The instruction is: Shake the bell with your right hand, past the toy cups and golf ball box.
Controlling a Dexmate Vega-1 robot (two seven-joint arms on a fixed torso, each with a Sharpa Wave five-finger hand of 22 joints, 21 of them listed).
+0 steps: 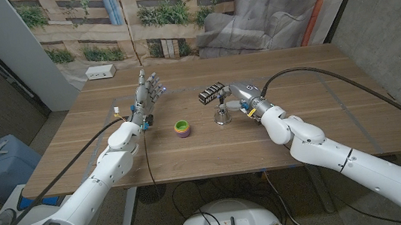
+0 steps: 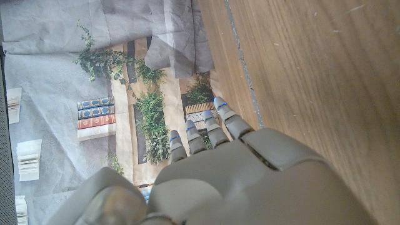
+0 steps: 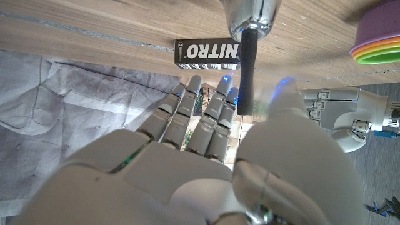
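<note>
Three views. The right wrist view most clearly gives the lettering "NITRO" on the golf ball box [image 3: 207, 55] and the bell's thin black handle; the head view alone gives the whole wooden table [image 1: 314, 115]. The bell [image 1: 221, 115], a small silver dome, stands on the table just this side of the golf ball box [image 1: 211, 93]. Toy cups [image 1: 181, 127], purple outermost, stacked left of the bell. Right hand [image 1: 243, 98] close beside the bell, fingers spread, holding nothing; contact with the handle hard to judge. Left hand [image 1: 146, 90], well left of the bell, fingers extended and apart, holding nothing. Bell [image 3: 251, 25] cut off at the wrist frame's edge. White power strip [image 1: 100, 72] at the far left edge.
</note>
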